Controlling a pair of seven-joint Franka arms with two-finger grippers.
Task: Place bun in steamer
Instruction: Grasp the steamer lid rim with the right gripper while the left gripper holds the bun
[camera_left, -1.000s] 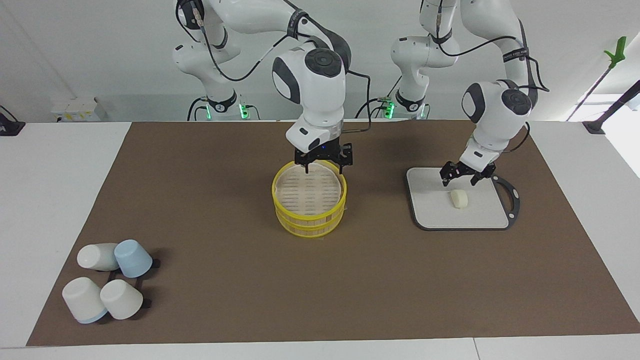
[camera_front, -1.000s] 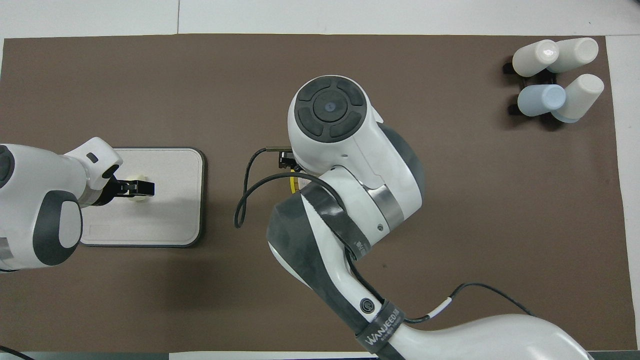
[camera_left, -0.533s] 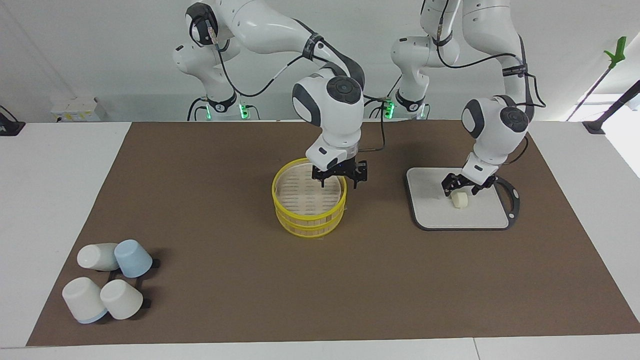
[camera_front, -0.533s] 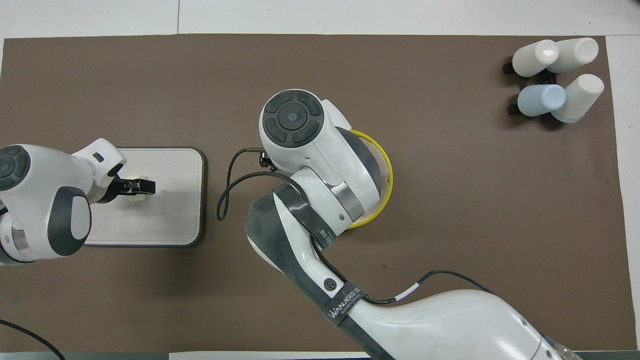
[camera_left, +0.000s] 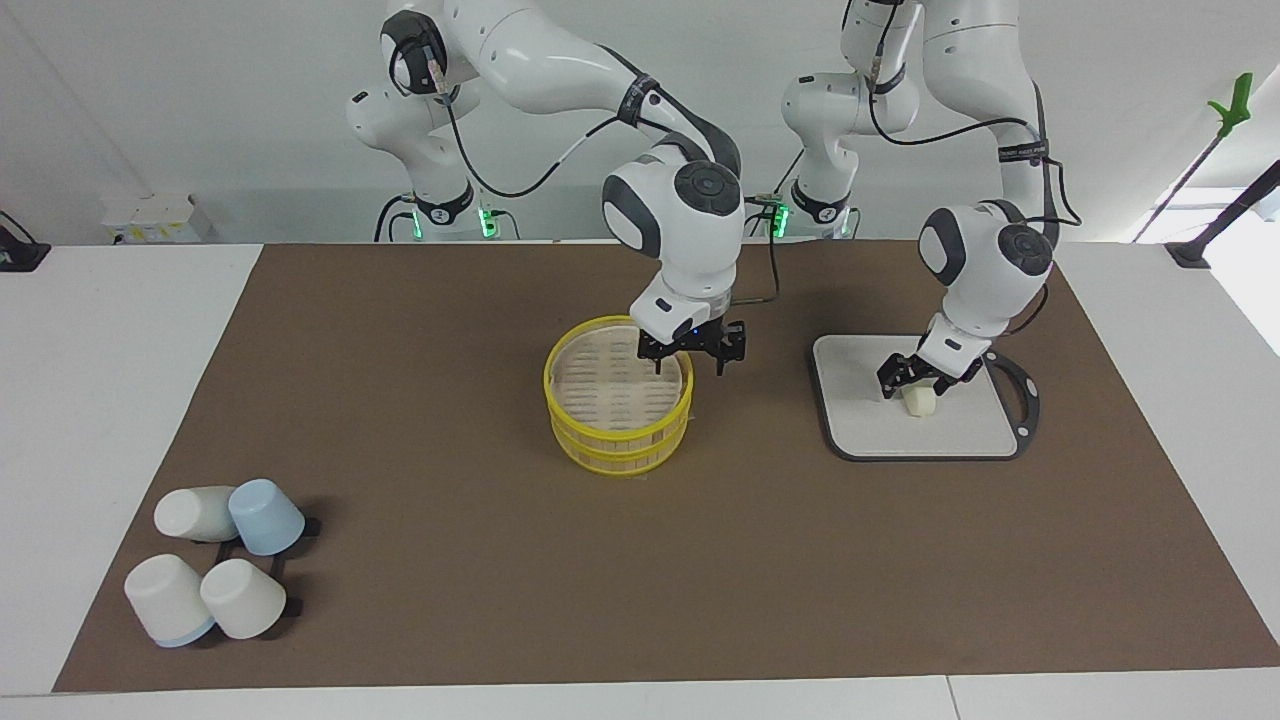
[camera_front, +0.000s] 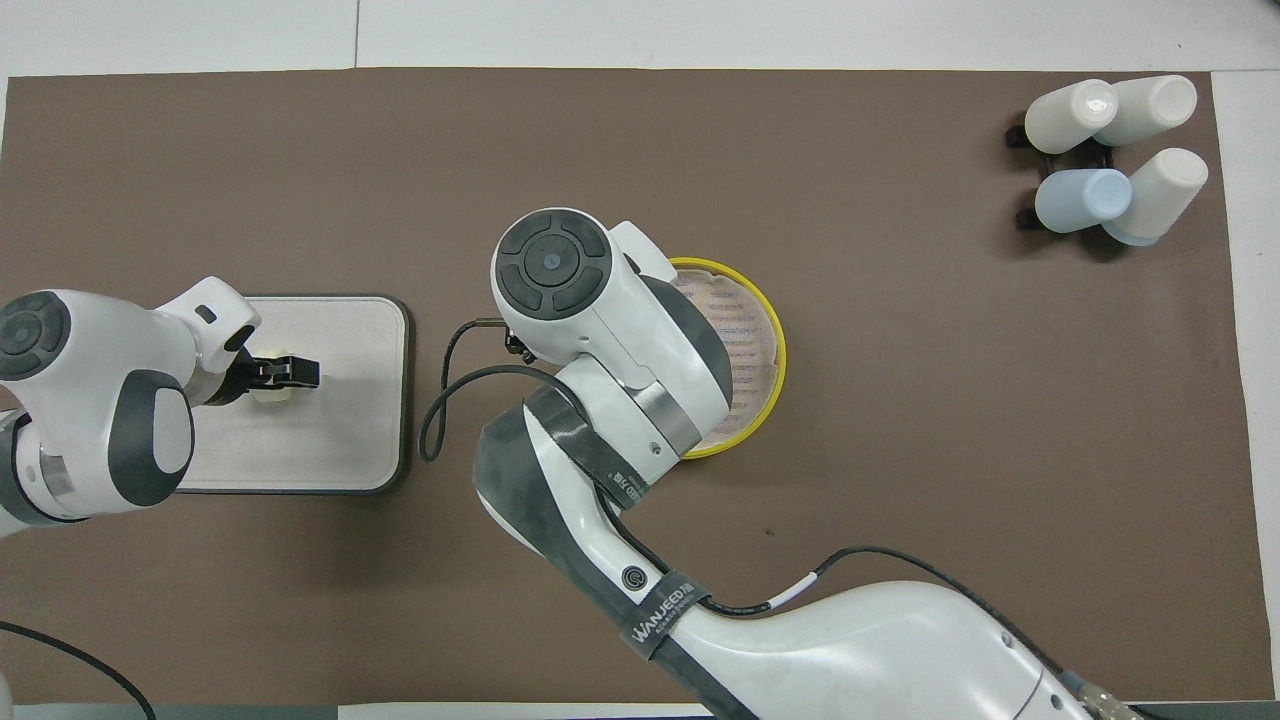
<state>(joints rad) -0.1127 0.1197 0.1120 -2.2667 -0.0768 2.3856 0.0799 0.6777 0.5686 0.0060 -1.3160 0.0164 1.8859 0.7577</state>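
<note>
Left hand (camera_left: 917, 379) astride bun (camera_left: 919, 400) on board (camera_left: 870, 430)

Two white robot arms, each ending in one black two-finger tool: the left tool (camera_left: 917, 381) and the right tool (camera_left: 690, 352). One small cream-white rounded dough bun (camera_left: 919, 400) sits directly under the left tool, on one grey cutting board with a black rim (camera_left: 860, 420). One round two-tier steamer basket with bright yellow rims (camera_left: 618, 432) stands beside the right tool. Four upturned plastic cups lie well apart from both tools: three pale cream cups (camera_left: 241, 598) and one light blue cup (camera_left: 266, 516). One brown mat (camera_left: 450, 600) covers the white desk (camera_left: 100, 380).
</note>
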